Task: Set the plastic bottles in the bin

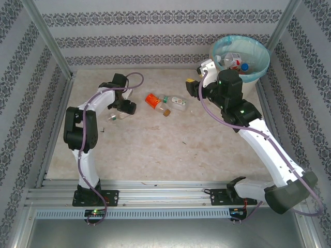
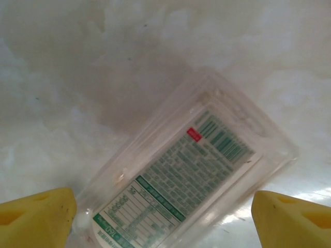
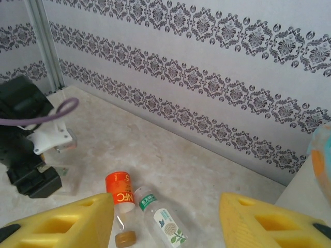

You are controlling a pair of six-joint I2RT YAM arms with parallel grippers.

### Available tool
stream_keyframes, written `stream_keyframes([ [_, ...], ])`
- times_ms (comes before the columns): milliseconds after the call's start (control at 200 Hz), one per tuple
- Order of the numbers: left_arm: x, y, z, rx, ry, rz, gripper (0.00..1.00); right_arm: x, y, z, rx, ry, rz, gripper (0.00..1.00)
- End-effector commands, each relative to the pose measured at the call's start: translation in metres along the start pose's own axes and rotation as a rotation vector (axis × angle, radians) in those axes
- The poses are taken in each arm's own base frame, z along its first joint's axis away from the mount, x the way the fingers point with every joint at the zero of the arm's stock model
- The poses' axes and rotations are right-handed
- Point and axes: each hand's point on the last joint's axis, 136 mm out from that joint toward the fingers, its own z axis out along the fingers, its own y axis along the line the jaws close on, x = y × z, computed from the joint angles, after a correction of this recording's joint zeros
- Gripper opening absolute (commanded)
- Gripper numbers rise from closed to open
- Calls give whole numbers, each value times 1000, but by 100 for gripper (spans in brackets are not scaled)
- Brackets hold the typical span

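A clear plastic bottle (image 2: pixel 186 181) with a white and green label lies flat on the table, and my left gripper (image 2: pixel 164 202) stands open astride it, one yellow finger on each side. From above, that bottle (image 1: pixel 118 117) shows just under the left gripper (image 1: pixel 125 107). Mid-table lie an orange-labelled bottle (image 1: pixel 152 99) and one clear one (image 1: pixel 179 102). In the right wrist view the orange-labelled bottle (image 3: pixel 120 192) and a clear bottle with a green band (image 3: pixel 161 217) lie below my open, empty right gripper (image 3: pixel 166 204). The bin (image 1: pixel 258 68) at the back right holds several bottles (image 1: pixel 232 59). The right gripper (image 1: pixel 192 85) hangs just left of it.
Patterned walls close the table on three sides, with metal posts at the back corners. The left arm (image 3: pixel 26 139) is at the left of the right wrist view. A strip of the bin's rim (image 3: pixel 320 155) is at that view's right edge. Bare tabletop lies toward the near edge.
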Motion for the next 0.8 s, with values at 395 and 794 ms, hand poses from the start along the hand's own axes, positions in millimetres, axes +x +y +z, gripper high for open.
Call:
stream_keyframes([
  [395, 17, -14, 5, 92, 57, -8, 73, -13, 13, -2, -39, -33, 13, 56],
  [794, 11, -25, 0, 156, 25, -8, 60, -17, 16, -13, -38, -47, 1, 56],
])
